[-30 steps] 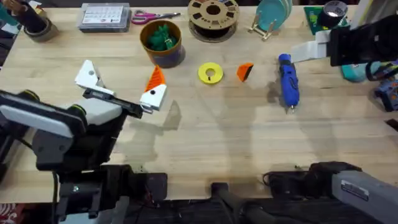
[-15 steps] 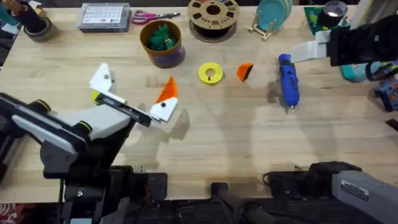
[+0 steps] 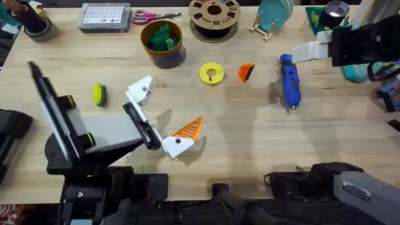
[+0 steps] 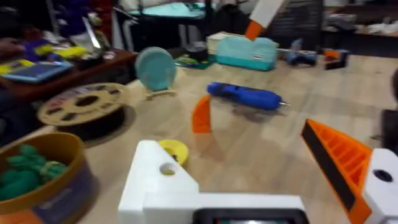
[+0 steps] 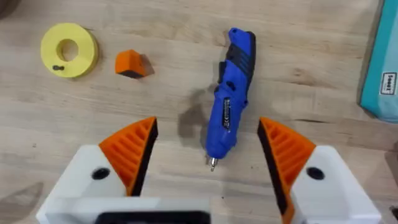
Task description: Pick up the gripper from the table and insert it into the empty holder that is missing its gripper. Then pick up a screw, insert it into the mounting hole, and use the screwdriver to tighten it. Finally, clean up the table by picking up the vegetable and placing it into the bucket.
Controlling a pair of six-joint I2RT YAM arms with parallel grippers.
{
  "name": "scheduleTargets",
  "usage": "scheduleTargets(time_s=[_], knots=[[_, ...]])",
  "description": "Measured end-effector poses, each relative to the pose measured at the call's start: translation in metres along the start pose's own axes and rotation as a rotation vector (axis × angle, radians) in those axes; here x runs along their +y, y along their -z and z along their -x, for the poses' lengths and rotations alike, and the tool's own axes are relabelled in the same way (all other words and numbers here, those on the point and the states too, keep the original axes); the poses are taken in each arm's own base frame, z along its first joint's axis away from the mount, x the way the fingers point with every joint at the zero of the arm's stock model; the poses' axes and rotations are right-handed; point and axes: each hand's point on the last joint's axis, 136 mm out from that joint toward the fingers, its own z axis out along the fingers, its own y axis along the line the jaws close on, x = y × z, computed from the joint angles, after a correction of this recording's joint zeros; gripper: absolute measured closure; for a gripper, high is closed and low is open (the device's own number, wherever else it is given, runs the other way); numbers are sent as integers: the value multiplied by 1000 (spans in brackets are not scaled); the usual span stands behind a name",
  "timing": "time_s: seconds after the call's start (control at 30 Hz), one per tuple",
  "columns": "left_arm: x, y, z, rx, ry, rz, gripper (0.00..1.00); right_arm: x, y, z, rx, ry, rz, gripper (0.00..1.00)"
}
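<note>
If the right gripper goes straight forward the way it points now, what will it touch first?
Most likely the screwdriver: in the right wrist view it lies on the table between the open fingers of the right gripper. How far below is unclear.

the white plastic finger mounts of the right gripper [image 5: 207,152] run off the frame's edge in the right wrist view, so the jaw body behind them is unseen. the teal box [image 5: 380,62] beside the bright blue cylindrical screwdriver [image 5: 230,96] is cut by the frame's side. a tiny dark speck on the yellow ring [image 5: 69,50] is too small to identify. in the left wrist view, the dark blue pot with orange-tan rim [image 4: 40,180] is cropped at the corner, and the room behind the light wooden table [image 4: 261,140] is blurred.
</note>
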Motion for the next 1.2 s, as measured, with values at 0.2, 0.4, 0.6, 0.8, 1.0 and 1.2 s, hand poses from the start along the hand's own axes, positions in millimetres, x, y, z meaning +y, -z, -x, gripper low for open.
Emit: scheduleTargets(time_s=[0.2, 0.4, 0.6, 0.8, 1.0, 1.2], knots=[[-15, 1, -12, 43, 170, -79, 15, 0, 0, 0, 0, 0, 0, 3], [-21, 2, -22, 76, 254, -105, 15, 0, 0, 0, 0, 0, 0, 3], [-27, 3, -22, 76, 221, -144, 15, 0, 0, 0, 0, 0, 0, 3], [-32, 4, -22, 75, 216, -175, 15, 0, 0, 0, 0, 0, 0, 3], [-34, 4, -21, 74, 211, -185, 16, 0, 0, 0, 0, 0, 0, 3], [-35, 4, -21, 74, 212, -188, 15, 0, 0, 0, 0, 0, 0, 3]])
